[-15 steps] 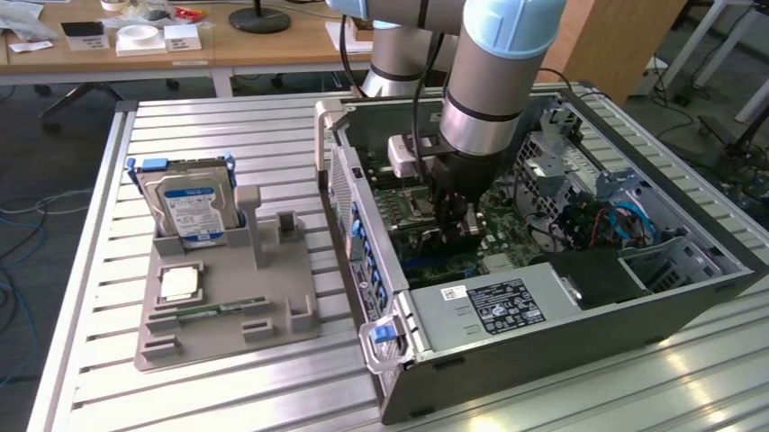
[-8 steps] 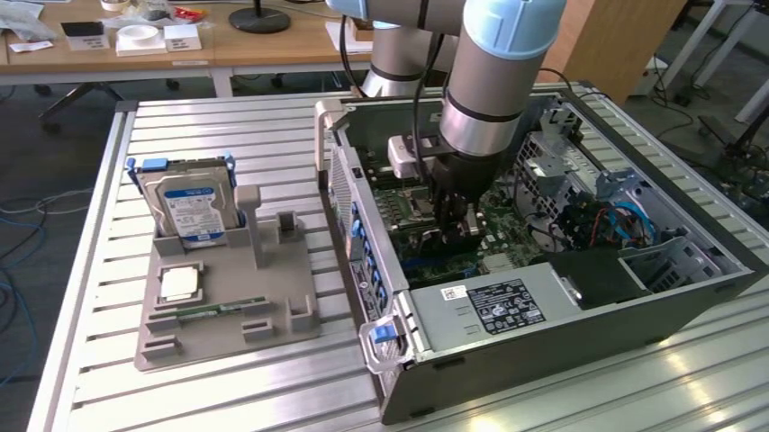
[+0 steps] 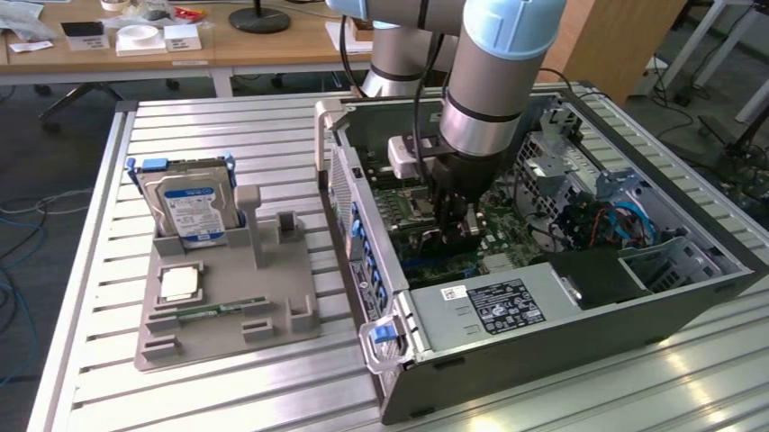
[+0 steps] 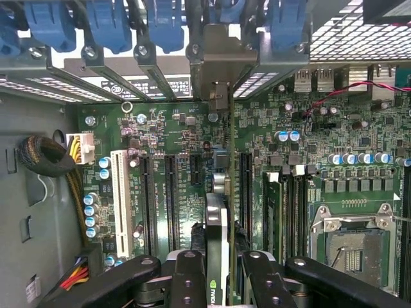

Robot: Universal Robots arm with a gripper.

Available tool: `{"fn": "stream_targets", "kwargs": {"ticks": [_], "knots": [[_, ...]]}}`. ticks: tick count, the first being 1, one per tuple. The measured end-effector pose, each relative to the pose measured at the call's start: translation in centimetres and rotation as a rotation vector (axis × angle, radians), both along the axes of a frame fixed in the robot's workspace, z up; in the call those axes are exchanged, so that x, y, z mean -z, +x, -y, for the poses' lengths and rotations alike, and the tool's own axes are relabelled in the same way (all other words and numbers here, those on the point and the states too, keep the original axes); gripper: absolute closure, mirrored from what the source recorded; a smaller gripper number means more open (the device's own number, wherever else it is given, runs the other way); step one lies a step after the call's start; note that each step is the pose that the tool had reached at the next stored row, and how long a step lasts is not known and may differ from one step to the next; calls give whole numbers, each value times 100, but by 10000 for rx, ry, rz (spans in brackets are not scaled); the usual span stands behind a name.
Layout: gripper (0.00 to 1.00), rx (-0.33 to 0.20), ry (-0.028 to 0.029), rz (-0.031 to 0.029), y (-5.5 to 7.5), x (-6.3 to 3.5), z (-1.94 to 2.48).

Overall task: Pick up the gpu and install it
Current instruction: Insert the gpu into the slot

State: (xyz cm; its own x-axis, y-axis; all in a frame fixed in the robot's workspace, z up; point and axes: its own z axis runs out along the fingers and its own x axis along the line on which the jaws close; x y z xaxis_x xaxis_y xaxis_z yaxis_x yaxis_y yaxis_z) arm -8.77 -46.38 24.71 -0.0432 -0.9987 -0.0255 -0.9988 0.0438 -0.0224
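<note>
The gpu [image 4: 217,224] stands on edge between my fingers [image 4: 189,273], with a green logo on its black cooler. Its silver-beige end bracket [image 4: 215,67] lies against the case's rear slot openings under the blue latches. The card runs along a long black expansion slot of the green motherboard [image 4: 160,147]; whether it is seated I cannot tell. My gripper [image 4: 225,266] is shut on the card. In the exterior view my gripper [image 3: 455,229] reaches straight down into the open computer case [image 3: 577,333], over the motherboard.
A grey fixture [image 3: 222,297] at the exterior view's left holds a hard drive [image 3: 193,211] with a blue-white label, a square chip [image 3: 180,283] and a green memory stick [image 3: 222,309]. The case walls, the drive cage [image 3: 565,171], cables and an open processor socket [image 4: 350,247] surround the gripper.
</note>
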Motion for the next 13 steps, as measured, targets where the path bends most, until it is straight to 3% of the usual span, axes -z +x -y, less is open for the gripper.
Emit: {"fn": "stream_targets", "kwargs": {"ticks": [13], "knots": [[73, -16, 0, -1, 9, -5, 0]]}}
